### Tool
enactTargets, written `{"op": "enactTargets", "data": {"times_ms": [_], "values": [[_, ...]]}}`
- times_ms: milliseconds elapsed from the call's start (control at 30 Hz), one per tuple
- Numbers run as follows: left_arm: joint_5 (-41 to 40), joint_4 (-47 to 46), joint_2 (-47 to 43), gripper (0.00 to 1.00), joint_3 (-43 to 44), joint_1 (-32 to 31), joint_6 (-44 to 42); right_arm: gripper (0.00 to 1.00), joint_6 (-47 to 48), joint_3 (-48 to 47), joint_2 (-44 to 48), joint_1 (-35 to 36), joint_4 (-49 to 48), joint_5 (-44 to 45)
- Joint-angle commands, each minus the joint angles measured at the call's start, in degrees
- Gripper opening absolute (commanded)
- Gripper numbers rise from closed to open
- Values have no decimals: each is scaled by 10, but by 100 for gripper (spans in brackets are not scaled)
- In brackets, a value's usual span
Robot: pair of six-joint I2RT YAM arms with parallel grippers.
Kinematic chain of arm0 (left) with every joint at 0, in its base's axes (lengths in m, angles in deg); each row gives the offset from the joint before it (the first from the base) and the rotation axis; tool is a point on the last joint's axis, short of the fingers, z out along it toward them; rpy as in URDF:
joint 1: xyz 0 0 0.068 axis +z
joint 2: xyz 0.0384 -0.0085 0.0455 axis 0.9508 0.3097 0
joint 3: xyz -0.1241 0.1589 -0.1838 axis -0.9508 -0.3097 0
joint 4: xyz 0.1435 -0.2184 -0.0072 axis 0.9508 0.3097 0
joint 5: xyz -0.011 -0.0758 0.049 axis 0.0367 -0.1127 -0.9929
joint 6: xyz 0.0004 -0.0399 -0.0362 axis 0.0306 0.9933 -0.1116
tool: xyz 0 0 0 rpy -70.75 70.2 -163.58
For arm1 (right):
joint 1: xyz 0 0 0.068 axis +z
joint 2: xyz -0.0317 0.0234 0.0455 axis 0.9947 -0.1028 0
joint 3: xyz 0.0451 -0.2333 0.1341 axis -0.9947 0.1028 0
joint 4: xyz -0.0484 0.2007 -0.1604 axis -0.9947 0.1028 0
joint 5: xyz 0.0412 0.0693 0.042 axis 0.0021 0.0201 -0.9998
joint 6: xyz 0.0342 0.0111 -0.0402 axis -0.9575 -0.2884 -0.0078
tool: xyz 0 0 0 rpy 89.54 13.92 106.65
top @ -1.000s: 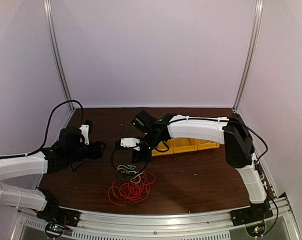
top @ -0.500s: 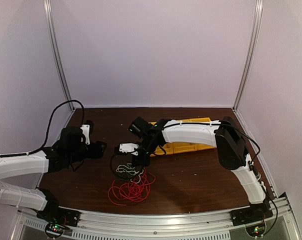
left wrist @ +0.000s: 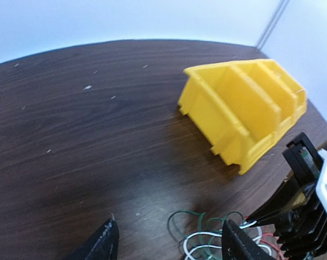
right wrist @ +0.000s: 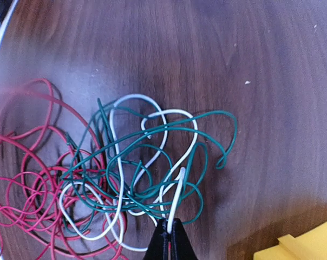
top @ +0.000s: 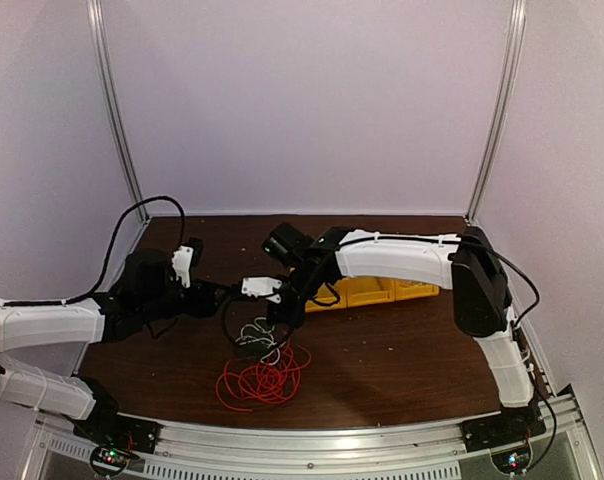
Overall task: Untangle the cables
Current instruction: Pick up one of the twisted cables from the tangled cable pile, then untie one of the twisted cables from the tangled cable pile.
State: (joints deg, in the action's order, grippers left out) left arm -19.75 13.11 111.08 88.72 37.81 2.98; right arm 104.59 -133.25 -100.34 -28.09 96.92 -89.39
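Three thin cables lie tangled on the dark wooden table. The red cable (right wrist: 28, 184) (top: 263, 381) forms many loops nearest the arms. The white cable (right wrist: 152, 119) and a dark green cable (right wrist: 207, 116) are looped through each other just beyond it. My right gripper (right wrist: 169, 222) (top: 273, 318) is shut on one end of the white cable, right over the tangle. My left gripper (left wrist: 171, 238) (top: 222, 296) is open, well above the table just left of the tangle, with green and white loops (left wrist: 207, 238) showing between its fingertips, and it touches neither.
A yellow divided bin (left wrist: 244, 111) (top: 382, 292) lies on the table behind and right of the tangle, close to the right arm. The enclosure's white walls and metal posts (top: 117, 110) surround the table.
My right gripper's jaws have closed onto the white cable's end. The left arm has moved right, closer to the tangle, still open.
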Motion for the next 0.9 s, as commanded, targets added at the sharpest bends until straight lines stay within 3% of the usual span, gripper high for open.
{"op": "enactTargets", "data": {"times_ms": [0,300,500,867], "values": [[160,-178,-28,67,-43,3,-21,0,-6,-9,93,3,9,-25],[224,-355,-58,69,-91,-20,-53,0,-12,-22,148,2,15,-49],[275,-340,7,67,-24,-39,-92,0,-16,-38,168,2,19,-70],[308,-481,148,53,3,-54,-42,0,-1,-52,219,-2,29,-60]]}}
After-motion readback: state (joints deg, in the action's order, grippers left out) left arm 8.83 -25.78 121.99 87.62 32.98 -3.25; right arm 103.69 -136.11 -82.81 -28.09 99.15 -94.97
